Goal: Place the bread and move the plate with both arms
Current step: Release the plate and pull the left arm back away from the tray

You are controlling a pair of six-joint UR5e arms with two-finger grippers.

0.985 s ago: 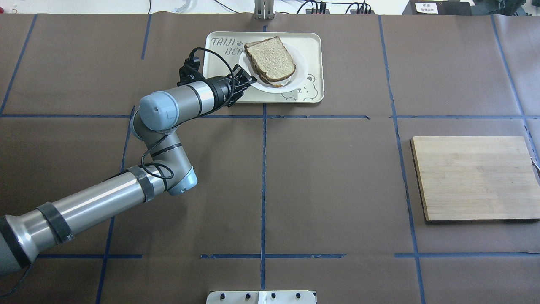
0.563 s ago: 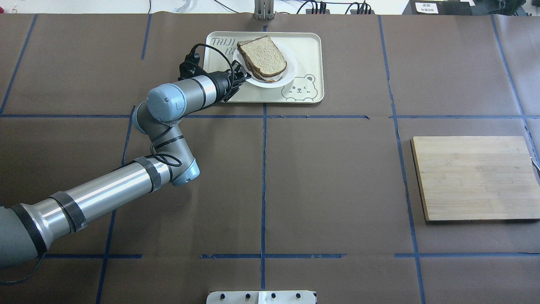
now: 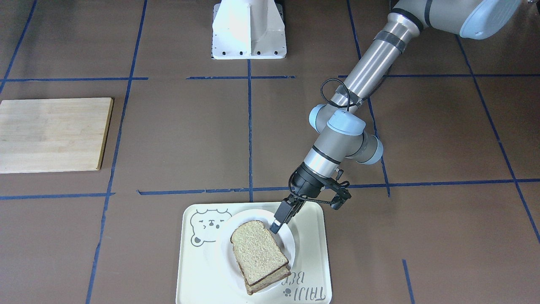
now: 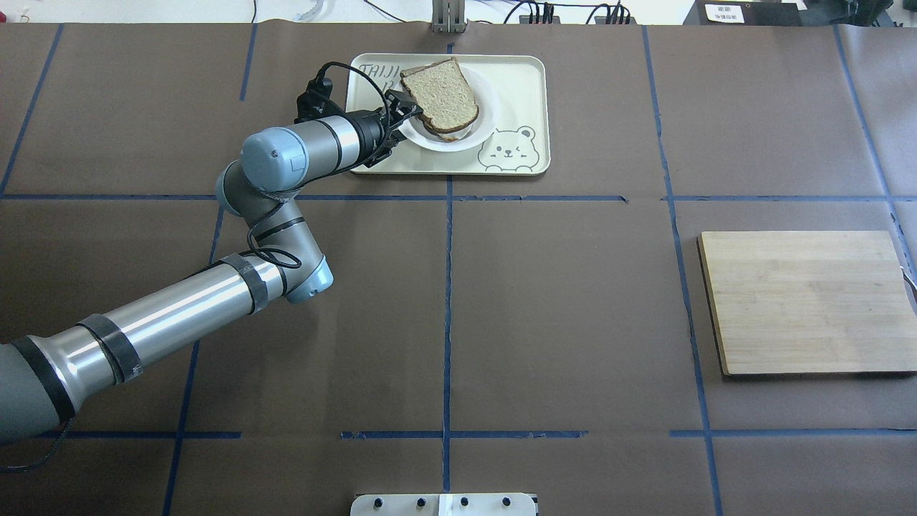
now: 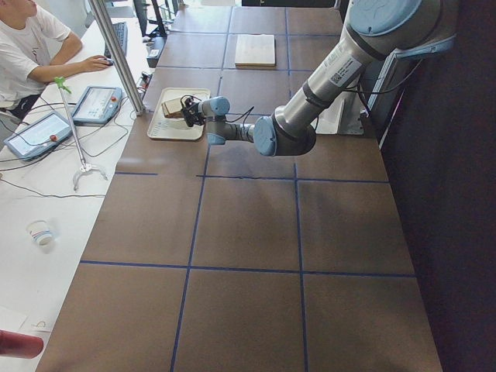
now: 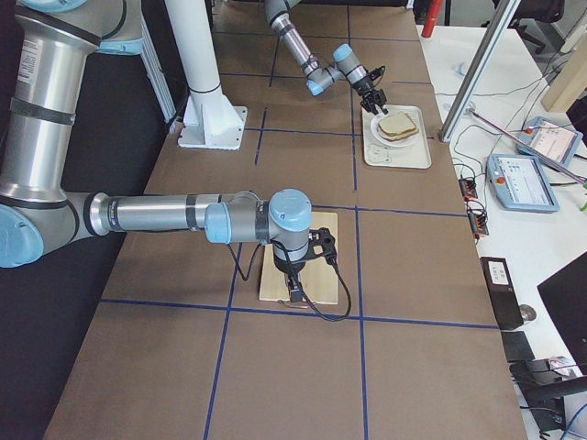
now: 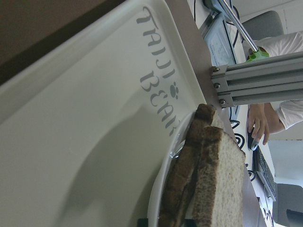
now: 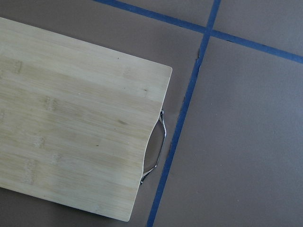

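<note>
The left gripper [image 3: 276, 224] reaches onto the cream tray [image 3: 314, 253] on the side of the counter [image 3: 168, 139] away from the robot's base. Its black fingers are partly open at the rim of the white plate [image 3: 287, 238]. It appears to be letting go of that rim, though the point of contact is small in both the front-facing and overhead views. The bread [image 3: 257, 253], dark-crusted with a grey-white crumb, lies flat on the plate just beyond the fingertips, with one corner nearly touching them. It rests on a second slice [image 3: 272, 280], of which only a strip of crust and edge shows. The plate sits on the tray between the gripper and a bear drawing [image 3: 202, 226], and the slices cover part of the tray's lettering.

The left wrist camera sees the two slices edge-on above the curve of the plate's rim. The gripper's own fingers are cut off at the bottom of that view, apart from a dark sliver.

The right gripper [image 6: 295, 291] hangs over a wooden cutting board [image 4: 806, 301], well apart from the tray. It shows only in the right side view, with its fingers wide apart. Its wrist camera shows a corner of the board, a metal handle [image 8: 154, 146] and a line of blue tape.
</note>
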